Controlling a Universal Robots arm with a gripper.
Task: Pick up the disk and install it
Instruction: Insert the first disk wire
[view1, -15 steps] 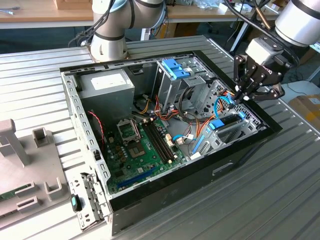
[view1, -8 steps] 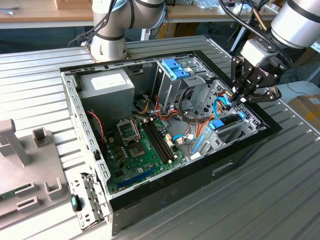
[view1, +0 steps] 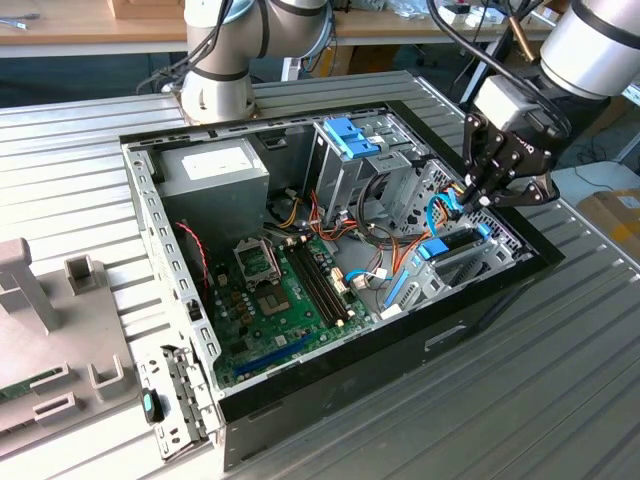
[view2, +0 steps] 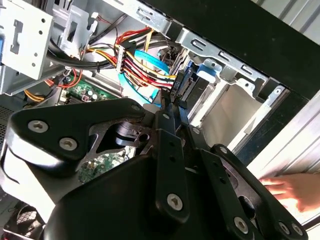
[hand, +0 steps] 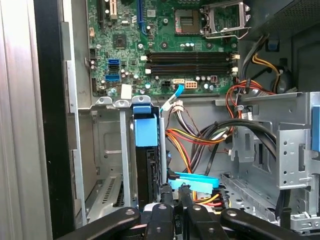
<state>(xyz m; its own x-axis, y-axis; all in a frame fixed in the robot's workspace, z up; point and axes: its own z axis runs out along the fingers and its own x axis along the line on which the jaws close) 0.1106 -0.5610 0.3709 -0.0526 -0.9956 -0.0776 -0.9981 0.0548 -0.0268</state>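
The disk (view1: 452, 248) stands on edge in the low drive bay at the case's corner on the exterior view's right, its blue carrier rails (view1: 432, 250) showing. In the first wrist view the disk (hand: 148, 165) sits in its slot under a blue tab (hand: 148, 131). My gripper (view1: 470, 196) hangs just above the bay's far end. Its fingers (view2: 166, 117) are pressed together, and they seem to pinch the black plug (view2: 178, 84) of the flat blue cable (hand: 195, 181) at the disk's end. My gripper (hand: 174, 192) shows in both wrist views (view2: 168, 100).
The open case (view1: 480, 330) lies on a ribbed metal table. Inside are the green motherboard (view1: 275, 300), a grey power supply (view1: 215, 170) and an upright drive cage with a blue bracket (view1: 350, 140). Coloured wire bundles (hand: 195, 137) crowd the bay. A person's hand (view2: 290, 190) rests outside the case.
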